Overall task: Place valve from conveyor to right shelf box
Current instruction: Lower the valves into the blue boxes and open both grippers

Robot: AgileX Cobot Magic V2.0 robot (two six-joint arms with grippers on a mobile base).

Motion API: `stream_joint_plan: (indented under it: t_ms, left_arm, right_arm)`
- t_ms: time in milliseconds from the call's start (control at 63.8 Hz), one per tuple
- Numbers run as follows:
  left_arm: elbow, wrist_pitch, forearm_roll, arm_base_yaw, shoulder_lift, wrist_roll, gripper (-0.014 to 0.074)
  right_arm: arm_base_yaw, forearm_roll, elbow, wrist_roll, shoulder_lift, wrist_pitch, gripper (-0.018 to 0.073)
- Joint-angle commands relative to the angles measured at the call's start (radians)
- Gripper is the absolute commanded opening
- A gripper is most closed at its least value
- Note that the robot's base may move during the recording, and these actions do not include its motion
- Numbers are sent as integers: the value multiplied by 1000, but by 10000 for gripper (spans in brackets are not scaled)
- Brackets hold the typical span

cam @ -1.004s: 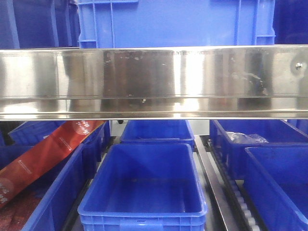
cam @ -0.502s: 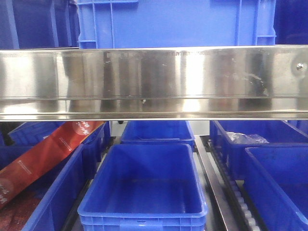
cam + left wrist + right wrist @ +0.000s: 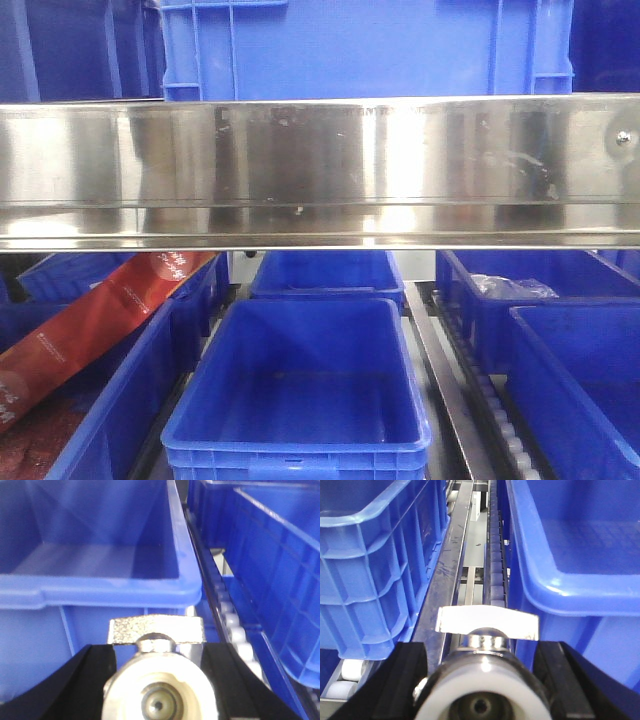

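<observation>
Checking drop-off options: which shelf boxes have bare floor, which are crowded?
Bare: the centre box, between left box and metal rail; seemingly the front right box. Crowded: left box, with red packets; rear right box holds a clear bag.

Bright, blue cast; glare bands on steel rail [image 3: 400, 170]; valve [image 3: 157, 695] blurred, washed out in left wrist view.

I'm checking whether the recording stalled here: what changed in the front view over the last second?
Nothing visibly changed in the front view: the steel rail, the blue box beneath it and the red packet at left sit as before. Neither arm shows there.
</observation>
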Motion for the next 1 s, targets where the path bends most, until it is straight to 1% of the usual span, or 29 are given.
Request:
stream_joint_plan:
  t_ms: [0, 94, 141, 188, 267, 329, 376, 408, 455, 533, 596, 690, 769, 894, 988]
  left_arm:
    - [-6, -68, -8, -5, -10, 5, -111]
    - [-6, -53, -8, -5, -10, 5, -111]
    - [-10, -44, -8, -10, -10, 10, -111]
    - [-20, -41, -10, -27, -8, 33, -111]
    - [-53, -41, -10, -75, 10, 68, -111]
    - [-94, -35, -10, -124, 41, 71, -111]
    - [-131, -27, -8, -174, 72, 71, -111]
    - [-160, -20, 3, -196, 97, 71, -111]
    - [-205, -17, 17, -247, 138, 71, -111]
    - [-293, -19, 31, -313, 223, 71, -111]
    - [-373, -19, 30, -367, 299, 71, -111]
    - [-513, -19, 26, -426, 422, 69, -111]
    - [-607, -17, 23, -461, 521, 69, -111]
    - [-768, -13, -44, -501, 677, 69, -111]
    - [-876, -1, -54, -523, 778, 69, -111]
  right_arm:
    - [0, -3, -10, 2, -13, -83, -164]
    - [2, -1, -12, 2, -11, -83, -164]
    - [16, -1, -25, -5, -11, -79, -165]
    - [42, -1, -47, -8, -11, -77, -169]
    - [87, -1, -86, -8, -1, -88, -168]
    - [117, -1, -119, -8, 20, -94, -168]
    - [134, -1, -147, -8, 48, -94, -168]
    - [144, -1, -166, -8, 60, -94, -168]
    - [156, -1, -197, -8, 94, -94, -168]
    - [172, -1, -261, -8, 150, -94, -168]
    - [186, 1, -318, -8, 207, -94, -168]
    - [221, 3, -415, -8, 287, -94, -168]
    - [254, 3, -474, -8, 344, -94, -168]
    - [309, 3, -572, -8, 434, -111, -168]
    - [327, 3, -630, -8, 509, -160, -168]
